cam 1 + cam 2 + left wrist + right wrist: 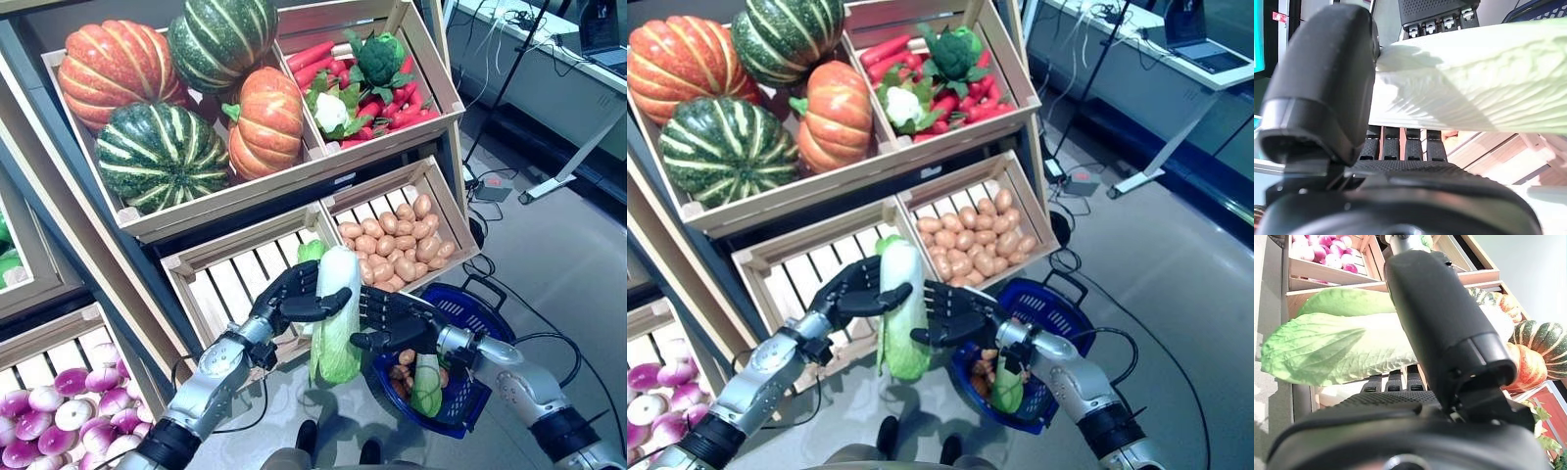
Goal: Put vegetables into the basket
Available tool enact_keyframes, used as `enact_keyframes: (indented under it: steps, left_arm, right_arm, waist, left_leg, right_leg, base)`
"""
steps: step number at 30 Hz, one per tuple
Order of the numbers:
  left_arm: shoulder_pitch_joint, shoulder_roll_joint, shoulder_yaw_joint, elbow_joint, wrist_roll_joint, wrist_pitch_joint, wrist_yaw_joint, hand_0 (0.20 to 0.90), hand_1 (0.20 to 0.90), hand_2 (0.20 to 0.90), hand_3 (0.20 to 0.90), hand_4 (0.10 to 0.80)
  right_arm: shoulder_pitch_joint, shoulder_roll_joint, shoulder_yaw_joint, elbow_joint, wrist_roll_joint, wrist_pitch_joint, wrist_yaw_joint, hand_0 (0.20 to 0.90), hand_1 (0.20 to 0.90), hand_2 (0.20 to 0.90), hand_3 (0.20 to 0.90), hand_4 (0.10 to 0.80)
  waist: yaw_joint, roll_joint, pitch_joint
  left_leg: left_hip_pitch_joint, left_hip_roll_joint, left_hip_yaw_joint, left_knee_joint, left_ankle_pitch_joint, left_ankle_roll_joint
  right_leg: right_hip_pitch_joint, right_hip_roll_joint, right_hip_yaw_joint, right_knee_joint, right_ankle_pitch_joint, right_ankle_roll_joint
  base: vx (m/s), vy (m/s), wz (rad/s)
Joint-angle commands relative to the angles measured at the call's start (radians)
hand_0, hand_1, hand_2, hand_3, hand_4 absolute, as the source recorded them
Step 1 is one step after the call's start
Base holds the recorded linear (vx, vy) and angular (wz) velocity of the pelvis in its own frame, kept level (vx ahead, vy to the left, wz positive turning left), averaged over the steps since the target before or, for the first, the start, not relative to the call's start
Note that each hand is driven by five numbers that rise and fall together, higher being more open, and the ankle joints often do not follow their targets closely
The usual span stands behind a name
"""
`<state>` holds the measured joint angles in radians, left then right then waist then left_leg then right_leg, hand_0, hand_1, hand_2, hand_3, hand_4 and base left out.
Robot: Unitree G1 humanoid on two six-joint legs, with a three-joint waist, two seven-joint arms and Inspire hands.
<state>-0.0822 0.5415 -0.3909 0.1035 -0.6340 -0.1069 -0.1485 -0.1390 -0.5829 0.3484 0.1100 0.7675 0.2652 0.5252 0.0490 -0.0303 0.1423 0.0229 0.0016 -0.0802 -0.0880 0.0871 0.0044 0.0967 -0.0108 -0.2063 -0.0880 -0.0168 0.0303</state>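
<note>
A long pale-green napa cabbage [338, 338] hangs upright in front of the shelf, held in my left hand. My left hand [286, 294] grips its upper part, thumb across the front and fingers behind; the left wrist view shows the thumb pressed on the white stalk [1474, 98]. My right hand [404, 318] meets it from the other side, open beside the leafy part [1337, 347]. Just right of the cabbage, by my right forearm, sits the blue basket [490, 315]. It holds small potatoes [404, 360] and a green vegetable [427, 384].
The wooden shelf holds crates: pumpkins [157, 98], carrots with broccoli and cauliflower [372, 78], potatoes [392, 240], a slatted crate [230, 289] with another cabbage in it behind the cabbage, and purple-white bulbs [59, 401] at lower left. A desk [549, 69] stands at far right.
</note>
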Motion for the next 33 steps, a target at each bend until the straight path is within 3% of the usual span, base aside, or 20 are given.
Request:
enact_keyframes:
  steps: [1,6,19,33]
  left_arm:
    - [-0.116,-0.035,0.01,-0.134,-0.08,-0.163,0.003,0.3,0.3,0.3,0.3,0.4]
    - [-0.11,-0.042,0.026,-0.16,-0.106,-0.206,0.008,0.3,0.3,0.3,0.3,0.4]
    - [-0.097,-0.07,0.056,-0.223,-0.151,-0.3,-0.014,0.3,0.3,0.3,0.3,0.4]
    - [-0.098,-0.117,0.043,-0.253,-0.259,-0.247,-0.056,0.3,0.3,0.3,0.3,0.4]
  right_arm:
    - [-0.023,-0.001,0.085,-0.093,0.128,0.0,0.089,0.9,0.9,0.9,0.9,0.8]
    - [-0.003,0.008,0.081,-0.065,0.119,0.059,0.088,0.9,0.9,0.9,0.9,0.8]
    - [0.044,0.055,0.057,0.001,0.132,0.105,-0.017,0.9,0.9,0.9,0.9,0.8]
    - [0.036,0.073,0.079,0.024,0.116,0.161,-0.001,0.9,0.9,0.9,0.9,0.8]
  waist:
    - [0.009,-0.032,-0.129]
    - [0.007,-0.031,-0.137]
    - [0.001,-0.03,-0.142]
    - [-0.001,-0.034,-0.143]
  left_leg:
    - [0.0,-0.002,0.007,0.001,-0.043,-0.008]
    - [0.002,-0.002,0.009,0.001,-0.045,-0.006]
    - [0.001,-0.002,0.016,0.001,-0.05,-0.004]
    - [0.002,0.001,0.018,0.001,-0.052,-0.004]
  right_leg:
    - [-0.027,-0.091,0.025,0.001,0.085,0.058]
    - [-0.028,-0.095,0.031,0.001,0.088,0.061]
    - [-0.036,-0.095,0.047,0.001,0.091,0.06]
    - [-0.038,-0.094,0.058,0.001,0.093,0.061]
  base:
    - [0.0,0.0,0.0]
    - [0.0,0.0,0.0]
    - [0.0,0.0,0.0]
    - [0.0,0.0,0.0]
